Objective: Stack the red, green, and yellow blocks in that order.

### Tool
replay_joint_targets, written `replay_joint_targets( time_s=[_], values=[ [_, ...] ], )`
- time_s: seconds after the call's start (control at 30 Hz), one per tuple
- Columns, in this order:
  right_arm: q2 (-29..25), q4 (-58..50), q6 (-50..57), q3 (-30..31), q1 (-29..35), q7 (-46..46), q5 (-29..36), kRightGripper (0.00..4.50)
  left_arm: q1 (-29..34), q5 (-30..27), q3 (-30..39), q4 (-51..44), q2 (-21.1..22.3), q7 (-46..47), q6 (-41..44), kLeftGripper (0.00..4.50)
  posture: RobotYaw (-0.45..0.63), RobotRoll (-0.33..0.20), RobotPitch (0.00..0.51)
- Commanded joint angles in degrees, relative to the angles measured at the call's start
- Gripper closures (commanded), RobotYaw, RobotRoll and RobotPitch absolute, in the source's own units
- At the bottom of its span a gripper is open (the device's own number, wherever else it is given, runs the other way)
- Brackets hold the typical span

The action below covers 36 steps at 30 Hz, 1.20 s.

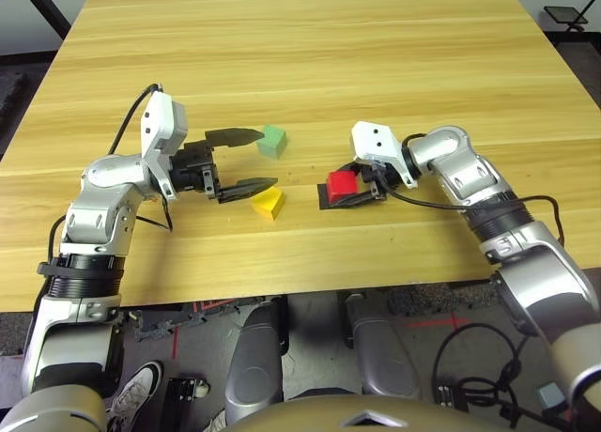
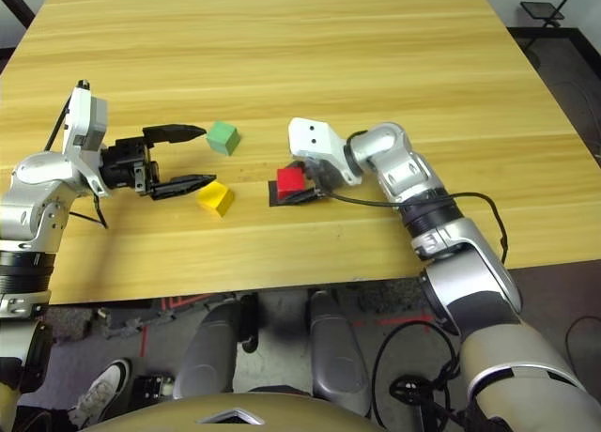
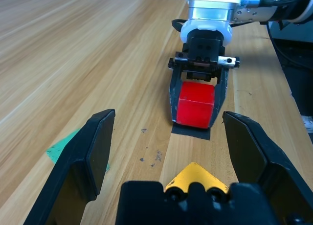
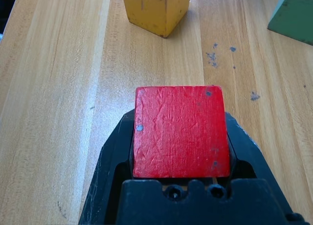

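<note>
Red block (image 1: 342, 186): clasped by the right pincer (image 4: 180, 117) over the black patch (image 2: 274, 195), nearer the near edge of the surface (image 1: 423, 56) than the far one. Looks like the base being set; best seated flat and square before release, both fingers parting evenly and backing straight out so neither drags it.
Green block (image 1: 271, 142): left of red, farther from the near edge. Next layer, I judge; grip opposite faces, lift clear of red's top, centre, lower gently.
Yellow block (image 2: 215, 198): between green and the near edge, close by the left pincer (image 2: 209, 154). Last layer; its nearness to a finger risks a nudge.
Left pincer: spread wide, nothing in it. Probably wants the right arm clear before crossing to the base.
</note>
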Motion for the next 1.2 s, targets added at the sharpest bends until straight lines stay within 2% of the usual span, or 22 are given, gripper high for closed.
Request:
replay_joint_targets(
  time_s=[0.03, 0.4, 0.63, 0.97, 1.2],
  values=[
    [0.3, 0.7, -0.8, 0.2, 0.2, 0.3, -0.7, 2.39, 0.7, -0.5, 0.0, -1.7, -0.1, 0.3, 0.5, 0.0, 0.51, -0.05, 0.215],
    [0.2, -0.6, -0.5, 0.3, 2.0, -0.1, -1.3, 2.39, -0.4, -0.2, -0.8, -1.1, -0.9, 0.7, 0.5, 0.0, 0.5, -0.049, 0.22],
    [0.9, -0.5, 0.0, 0.0, 2.1, -1.3, -1.6, 0.03, -1.3, 0.0, -1.1, -0.7, -1.4, 0.6, 0.8, 0.0, 0.5, -0.042, 0.226],
    [0.8, -1.2, -0.1, -1.0, 0.7, -1.3, -0.9, 0.03, -2.2, 0.1, -1.2, -0.1, -1.3, 0.2, 1.3, 0.0, 0.49, -0.033, 0.225],
    [-2.0, -10.6, 9.2, -3.1, 0.2, 1.6, 3.4, 0.03, -3.6, 0.7, -1.7, 1.9, -1.7, -0.4, 0.7, 0.0, 0.48, -0.034, 0.214]
  ],
)
